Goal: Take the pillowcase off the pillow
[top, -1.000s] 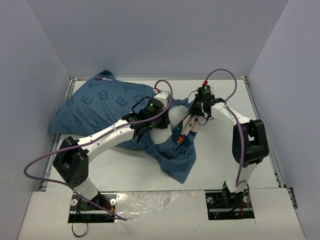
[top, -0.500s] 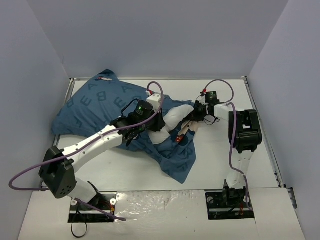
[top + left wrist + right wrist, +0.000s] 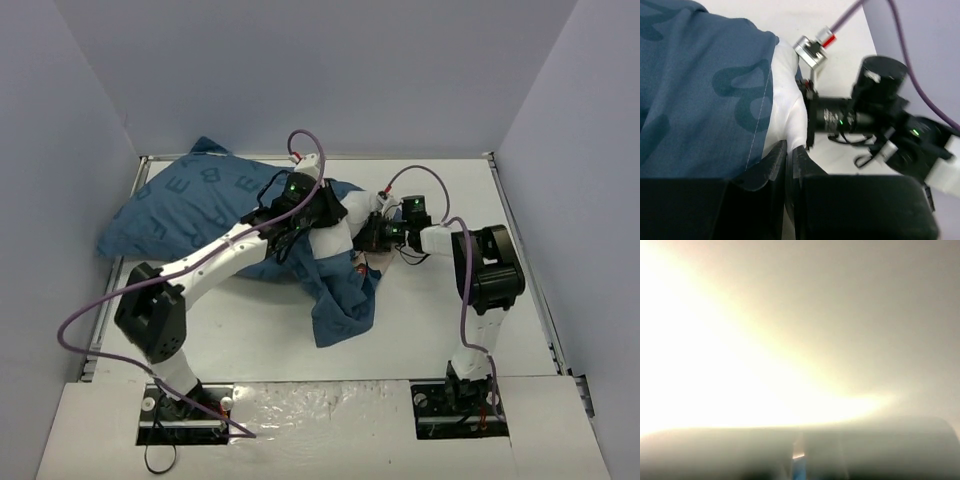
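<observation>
Right wrist view is white glare, right pincer (image 3: 797, 460) just blur, grip unreadable. Plump white pillow (image 3: 787, 95) mostly hidden inside dark teal letter-printed fabric pillowcase (image 3: 190, 205), cropped at left wrist view's edge.

You are working in a robotics lab cell rather than a home. The left arm (image 3: 215, 258) and the right arm (image 3: 487, 268), both white and black, are bolted to metal base plates (image 3: 462, 412) at the near edge of a bare white table (image 3: 430, 320). Plain pale walls (image 3: 300, 70) box the table in on three sides, purple cables (image 3: 462, 300) loop loosely off the arms, and the pillowcase (image 3: 190, 200), a printed teal fabric, lies on that bench top among the hardware.
</observation>
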